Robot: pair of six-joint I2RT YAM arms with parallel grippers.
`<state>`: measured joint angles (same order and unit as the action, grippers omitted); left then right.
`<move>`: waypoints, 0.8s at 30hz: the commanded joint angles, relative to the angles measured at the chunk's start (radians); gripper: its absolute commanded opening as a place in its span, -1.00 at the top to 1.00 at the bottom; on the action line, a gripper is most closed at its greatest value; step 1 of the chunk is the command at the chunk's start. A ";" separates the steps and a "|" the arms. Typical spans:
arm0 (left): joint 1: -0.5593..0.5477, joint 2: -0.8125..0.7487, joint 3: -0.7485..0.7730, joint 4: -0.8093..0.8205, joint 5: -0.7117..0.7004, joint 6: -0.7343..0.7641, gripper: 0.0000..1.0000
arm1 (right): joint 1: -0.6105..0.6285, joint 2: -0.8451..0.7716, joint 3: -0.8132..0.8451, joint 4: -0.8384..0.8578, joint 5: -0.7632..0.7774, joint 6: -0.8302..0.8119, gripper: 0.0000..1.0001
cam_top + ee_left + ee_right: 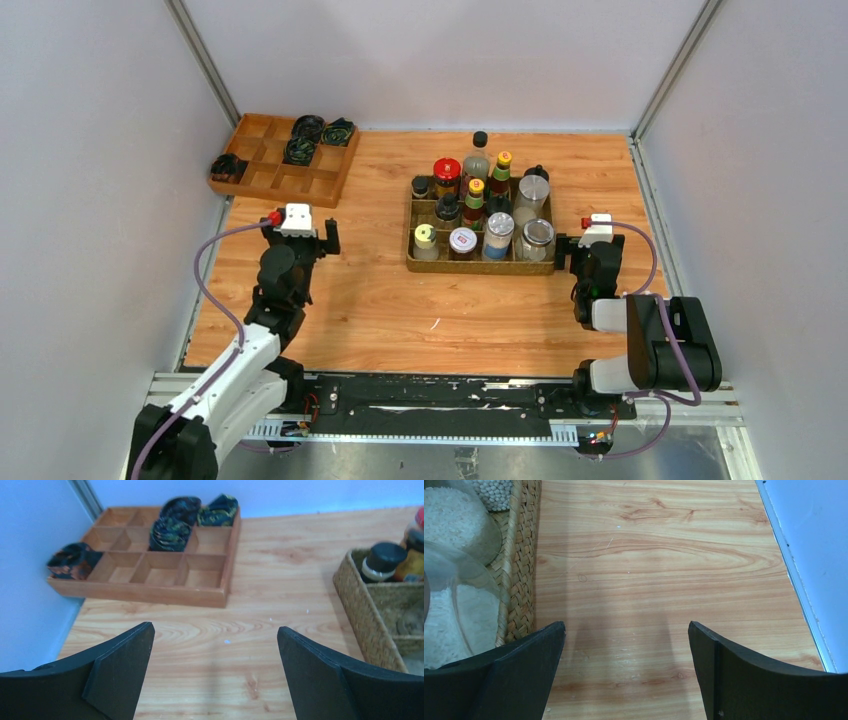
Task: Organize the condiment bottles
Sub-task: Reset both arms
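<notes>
The condiment bottles [476,195] stand packed in a woven tray [480,266] right of the table's middle, with red, yellow, black, silver and white caps. A tall black-capped bottle [479,150] is at the tray's back edge. My left gripper [300,232] is open and empty over bare wood, left of the tray; its wrist view [215,627] shows a black-capped jar [382,562] in the tray's corner [360,610]. My right gripper [592,245] is open and empty just right of the tray; its wrist view [626,624] shows clear jars of white grains [454,520] behind the woven wall [521,570].
A wooden compartment box [270,150] holding dark coils [300,150] sits at the far left corner, and it also shows in the left wrist view [150,587]. Grey walls close in the table on the left, back and right [814,555].
</notes>
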<state>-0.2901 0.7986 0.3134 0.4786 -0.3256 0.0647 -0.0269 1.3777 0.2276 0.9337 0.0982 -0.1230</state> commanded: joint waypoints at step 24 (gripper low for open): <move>0.072 0.518 -0.134 0.601 -0.111 0.059 -1.00 | 0.023 0.009 0.030 -0.001 -0.045 0.020 -1.00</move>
<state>-0.2279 1.3148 0.1658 1.0286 -0.4221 0.1425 -0.0269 1.3777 0.2329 0.9241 0.0990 -0.1238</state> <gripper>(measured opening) 1.000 0.999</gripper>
